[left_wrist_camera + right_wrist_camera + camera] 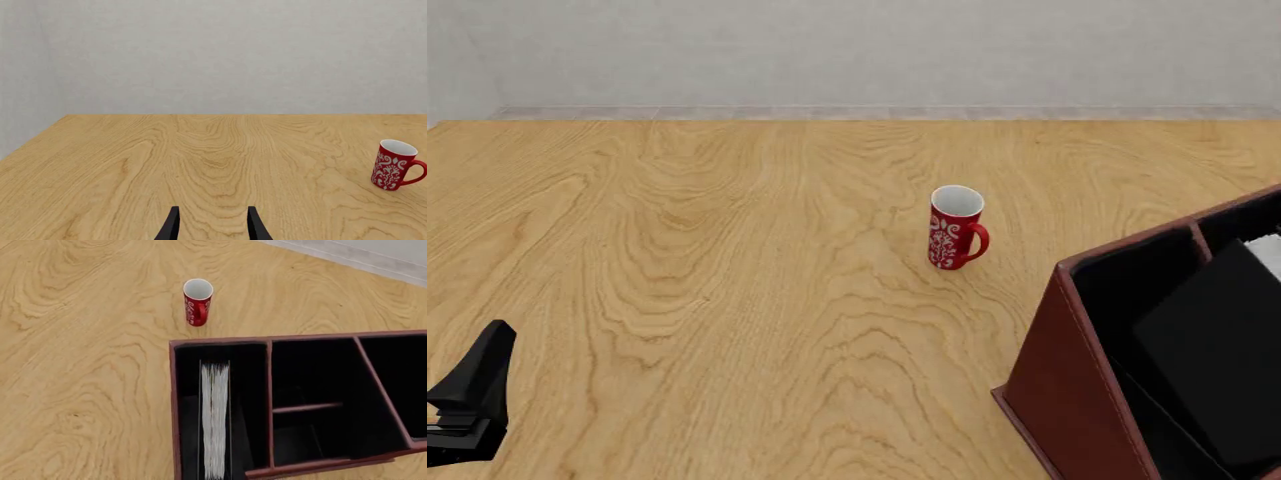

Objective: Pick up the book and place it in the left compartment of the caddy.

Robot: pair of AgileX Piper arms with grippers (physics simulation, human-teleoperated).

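Note:
The black book (pixel 215 420) hangs on edge in or over the left compartment (pixel 245 385) of the reddish-brown caddy (pixel 220 342), its grey-white page edge facing up. In the front view the book (pixel 1214 355) leans as a dark slab in or over the caddy (pixel 1077 390) at the right edge. My right gripper holds it. My left gripper (pixel 213 210) is open and empty over bare table, far to the left (pixel 481 378). The right wrist view looks down on the caddy from above, and no fingers of the right gripper show in any view.
A red mug (pixel 956 228) with a white pattern stands upright on the wooden table (pixel 694 250), just beyond the caddy's left corner (pixel 197 302). Narrower black-lined sections (pixel 310 375) lie past the divider. A grey wall closes the table's far edge.

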